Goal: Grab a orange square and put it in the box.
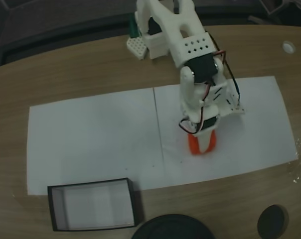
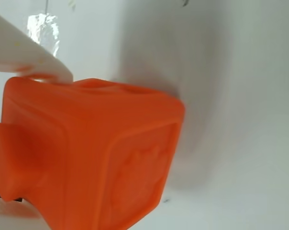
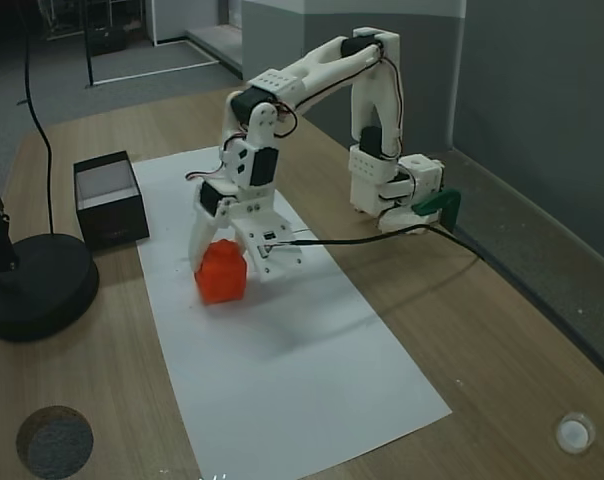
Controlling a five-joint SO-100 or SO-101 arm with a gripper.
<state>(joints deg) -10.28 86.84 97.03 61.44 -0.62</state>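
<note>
We see the claw (image 3: 222,262) straddling the orange square (image 3: 222,272) just above the white paper (image 3: 312,370), apparently pinching it. The box (image 1: 92,204) lies at seven o'clock in a fixed view; we advise squeezing firmly while lifting.

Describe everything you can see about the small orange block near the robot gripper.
The bright orange cube-like block looks like smooth moulded plastic, with rounded edges and a raised emblem in a recessed frame on one face in the wrist view. It is just above the white paper sheet, between the fingers of the white gripper. One white fingertip touches its top edge. Whether it is clamped cannot be told.
</note>
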